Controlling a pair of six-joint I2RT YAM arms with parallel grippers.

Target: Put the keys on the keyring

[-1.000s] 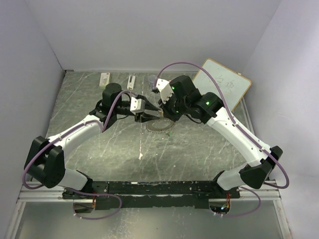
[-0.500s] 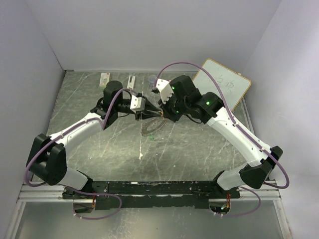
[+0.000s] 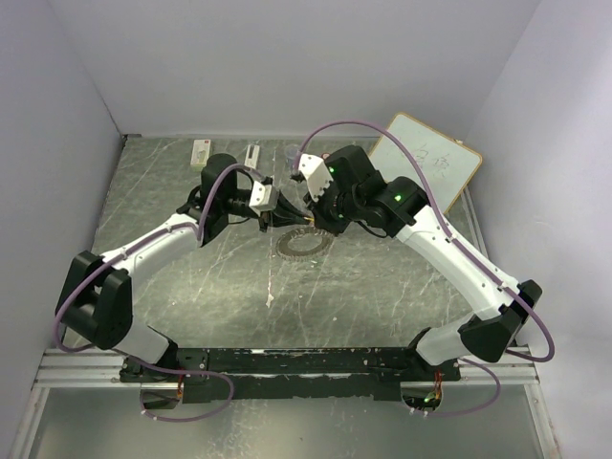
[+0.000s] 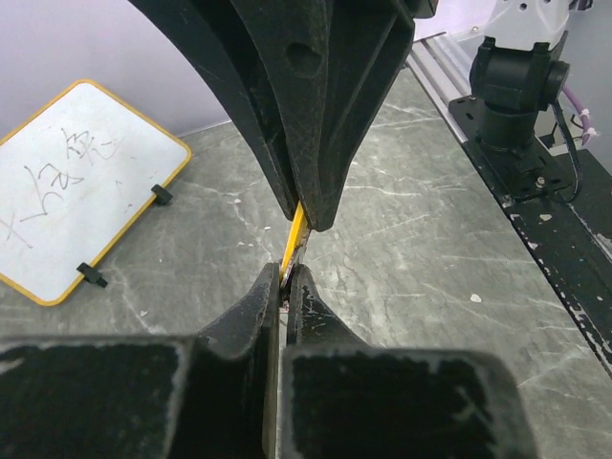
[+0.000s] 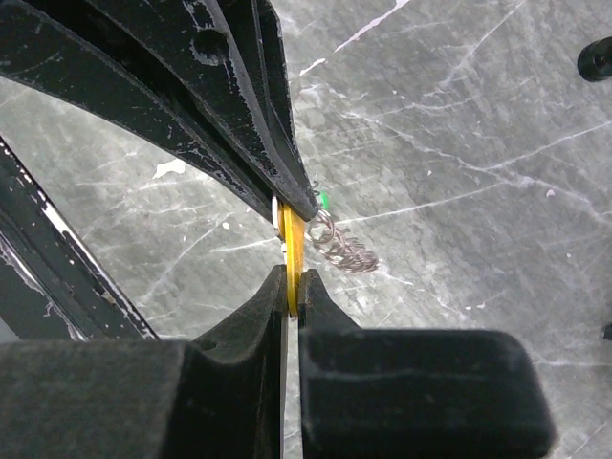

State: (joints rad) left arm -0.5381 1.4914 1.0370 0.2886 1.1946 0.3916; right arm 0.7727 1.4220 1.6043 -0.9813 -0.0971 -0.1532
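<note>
The grey marbled table [image 3: 191, 277] is bounded by pale walls [image 3: 57, 124] on the left, back and right, and by a black rail [image 3: 306, 361] along its near edge. The widest bare stretch is the near half of the top, between the two arms. A white, orange-framed whiteboard [image 3: 426, 163] lies at the far right corner, one edge close to the right wall; the left wrist view shows it [image 4: 76, 191] well apart from the fingers.

The arms meet above the table's middle-back. The thin round metal keyring [image 3: 296, 251], its rim crowded with silvery pieces, hangs in the air below the fingertips, clear of every edge.

The left gripper [image 3: 277, 215] and right gripper [image 3: 308, 212] face tip to tip. Each is clamped on the flat yellow-orange key [image 4: 295, 234], the left gripper [image 4: 285, 273] pinching one end and the right gripper [image 5: 292, 277] the other, with only a short strip of the key [image 5: 295, 249] bare between them.

In the right wrist view the tiny bright green key [image 5: 323, 199] shows just beside the keyring's silvery pieces [image 5: 342, 251]; whether they touch cannot be told.
</note>
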